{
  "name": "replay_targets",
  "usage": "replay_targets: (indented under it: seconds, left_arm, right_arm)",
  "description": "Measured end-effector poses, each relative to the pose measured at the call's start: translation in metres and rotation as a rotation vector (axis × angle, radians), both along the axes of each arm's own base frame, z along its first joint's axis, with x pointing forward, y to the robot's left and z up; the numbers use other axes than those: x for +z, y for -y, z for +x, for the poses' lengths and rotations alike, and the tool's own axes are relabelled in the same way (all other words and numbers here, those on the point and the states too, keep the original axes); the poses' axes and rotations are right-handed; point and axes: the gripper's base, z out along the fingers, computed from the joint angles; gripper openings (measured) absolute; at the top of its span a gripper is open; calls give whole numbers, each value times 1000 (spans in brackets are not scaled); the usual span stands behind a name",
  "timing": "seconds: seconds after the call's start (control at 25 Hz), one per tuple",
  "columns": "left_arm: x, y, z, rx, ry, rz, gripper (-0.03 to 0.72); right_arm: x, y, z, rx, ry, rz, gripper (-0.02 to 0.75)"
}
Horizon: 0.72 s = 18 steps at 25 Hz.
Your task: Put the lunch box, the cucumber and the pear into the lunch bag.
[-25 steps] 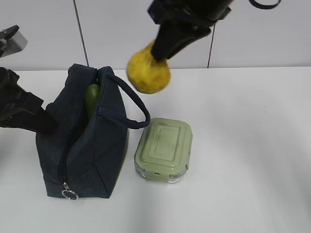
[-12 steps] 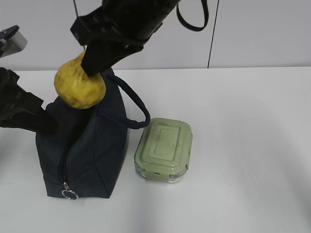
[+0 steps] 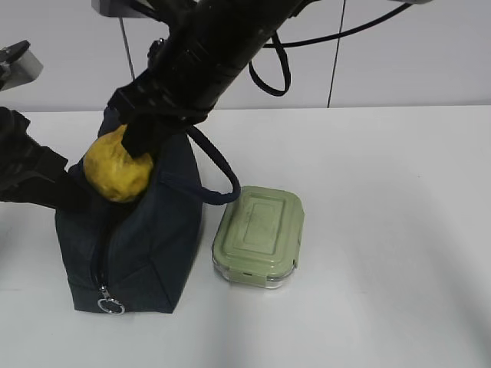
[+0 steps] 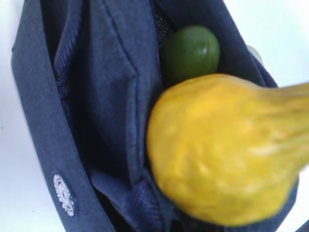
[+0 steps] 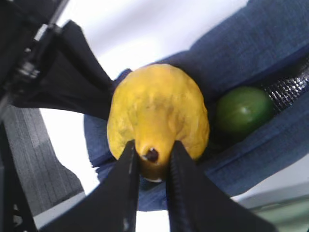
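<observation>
Right gripper (image 5: 149,159): clamped on the pear's narrow neck, reaching across to the left side of the table.
Pear (image 3: 116,167): hung at the bag's open mouth, its lower part just inside the rim.
Bag (image 3: 142,238): upright, top open.
Cucumber (image 4: 190,53): inside the bag, one end showing beside the pear.
Lunch box (image 3: 258,236): on the table, just right of the bag, lid on.
Left gripper (image 3: 65,192): at the bag's left edge; jaws together, hold on fabric unclear.

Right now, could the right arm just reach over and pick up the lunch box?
Probably not yet: its hand is shut on the pear's neck over the lunch bag. The lunch box itself sits closed beside the bag.
</observation>
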Motion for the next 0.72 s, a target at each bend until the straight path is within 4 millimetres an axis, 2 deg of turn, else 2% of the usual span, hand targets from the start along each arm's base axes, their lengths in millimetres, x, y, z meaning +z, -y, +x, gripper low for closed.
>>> replay_targets:
  seconds: [0.2, 0.32, 0.4, 0.52, 0.64, 0.72]
  left_arm:
    - [0, 0, 0, 1, 0, -2, 1]
    - [0, 0, 0, 1, 1, -2, 1]
    - [0, 0, 0, 1, 1, -3, 1]
    - [0, 0, 0, 2, 3, -2, 1]
    - [0, 0, 0, 2, 3, -2, 1]
    - [0, 0, 0, 2, 3, -2, 1]
  right_arm:
    - [-29, 4, 9, -5, -12, -153, 98]
    - [-34, 6, 12, -12, -13, -191, 101]
    - [-35, 6, 12, -12, -13, -191, 134]
    - [-33, 4, 11, -10, -25, -162, 284]
    - [-30, 0, 10, 4, -27, -114, 489]
    - [-25, -3, 9, 10, -21, -90, 550]
